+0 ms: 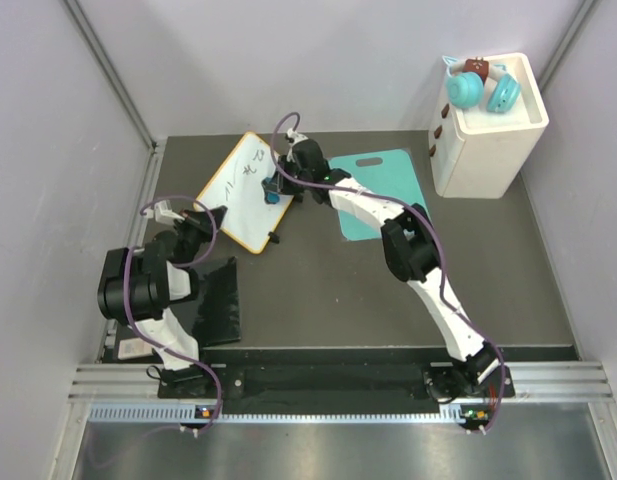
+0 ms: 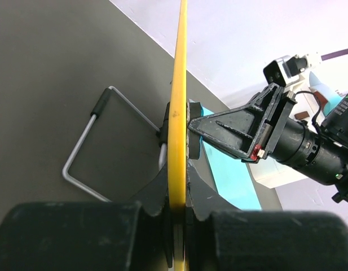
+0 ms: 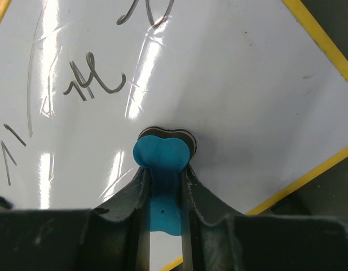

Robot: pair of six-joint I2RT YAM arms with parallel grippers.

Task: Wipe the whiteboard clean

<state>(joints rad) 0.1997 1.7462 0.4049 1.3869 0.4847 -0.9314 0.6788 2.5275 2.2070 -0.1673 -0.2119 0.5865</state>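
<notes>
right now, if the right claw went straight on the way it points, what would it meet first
The whiteboard: the blue eraser in the right claw seems already pressed on its white face, nothing between.

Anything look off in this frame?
Nothing spilled or damaged. The whiteboard sits diagonally in the top view, but deliberately so: the left gripper is clamped on its yellow frame while the right gripper presses a blue eraser against its face. Black handwriting is not yet wiped.
</notes>
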